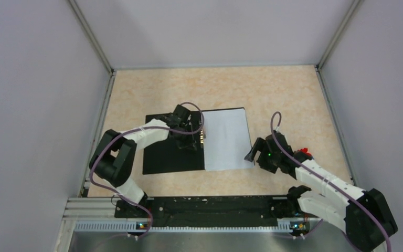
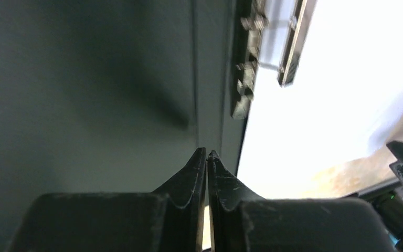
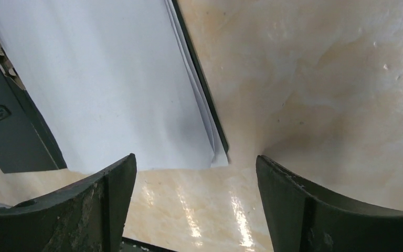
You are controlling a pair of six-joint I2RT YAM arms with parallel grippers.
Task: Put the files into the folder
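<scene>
1. Top external view: the folder (image 1: 170, 155) lies open on the bench (image 1: 273, 94), with its black inside facing up. The files (image 1: 225, 139) rest on its right half. The left tool (image 1: 195, 135) sits at the spine, and the right tool (image 1: 253, 154) hovers over the files' near right corner. A small red block (image 1: 305, 151) shows behind the right arm.

2. Left wrist view: the left tool (image 2: 207, 155) has its tips pressed together with nothing visible between them, low over the black cover (image 2: 84, 94). The metal spine clip (image 2: 246, 68) is just ahead, with the white files (image 2: 336, 105) to its right. If this tool pushes forward, it would likely shove the folder or catch on the clip.

3. Right wrist view: the right tool (image 3: 195, 178) is spread wide and empty over the files' near right corner. The files (image 3: 99, 79) fan slightly at the near corner, and some sheets overhang the folder's dark edge (image 3: 199, 79). A careless nudge here could skew or crumple the loose sheets or slide them off. Closing the cover over misaligned sheets could crease them.
</scene>
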